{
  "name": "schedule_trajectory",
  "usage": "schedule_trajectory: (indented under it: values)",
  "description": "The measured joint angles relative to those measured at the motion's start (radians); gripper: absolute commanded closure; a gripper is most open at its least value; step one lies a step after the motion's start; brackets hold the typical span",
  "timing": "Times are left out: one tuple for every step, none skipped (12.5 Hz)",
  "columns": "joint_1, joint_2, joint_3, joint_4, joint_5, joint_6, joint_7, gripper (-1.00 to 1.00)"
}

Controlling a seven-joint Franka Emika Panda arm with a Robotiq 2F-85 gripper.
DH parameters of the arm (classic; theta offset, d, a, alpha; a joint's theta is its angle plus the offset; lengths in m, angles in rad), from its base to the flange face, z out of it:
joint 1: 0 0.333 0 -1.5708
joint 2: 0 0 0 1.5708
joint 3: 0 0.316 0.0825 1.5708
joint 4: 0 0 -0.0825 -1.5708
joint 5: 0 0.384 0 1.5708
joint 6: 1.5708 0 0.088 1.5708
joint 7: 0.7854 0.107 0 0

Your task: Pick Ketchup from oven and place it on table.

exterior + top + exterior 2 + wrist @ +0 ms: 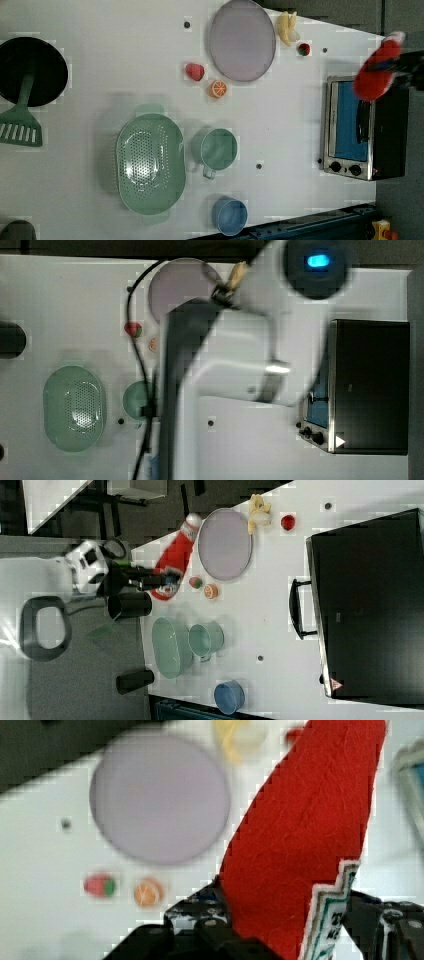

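Observation:
My gripper is shut on the lower body of the ketchup, a red bottle with a white label edge beside one finger. In the right view the ketchup hangs tilted in the gripper, its white cap pointing away from the fingers. The left view shows the ketchup in the air over the upper corner of the oven, clear of the white table. The black oven sits at the top view's right, where the arm covers the gripper.
A pale purple plate lies near a strawberry, an orange slice and a banana. A green colander, green cup and blue bowl stand mid-table. A black pan and green spatula lie at the left view's left.

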Motion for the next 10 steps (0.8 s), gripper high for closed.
schedule_trajectory:
  values:
    - [0.011,0.005,0.026,-0.058,-0.015,0.007,0.006,-0.29]
    - [0.027,0.015,0.042,-0.116,-0.015,0.019,0.030,-0.29]
    - [0.036,0.025,0.059,-0.175,-0.024,0.045,0.055,-0.29]
    - [0.048,0.034,0.072,-0.227,-0.031,0.094,0.068,-0.29]
    - [0.057,0.046,0.084,-0.265,-0.035,0.125,0.083,-0.29]
    - [0.059,0.052,0.094,-0.306,-0.032,0.157,0.096,-0.29]
    - [0.062,0.051,0.095,-0.347,-0.026,0.199,0.098,-0.29]
    - [0.063,0.054,0.088,-0.374,-0.029,0.233,0.105,-0.29]
    - [0.055,0.061,0.082,-0.397,-0.025,0.276,0.124,-0.29]
    - [0.049,0.070,0.072,-0.421,-0.023,0.346,0.138,-0.29]
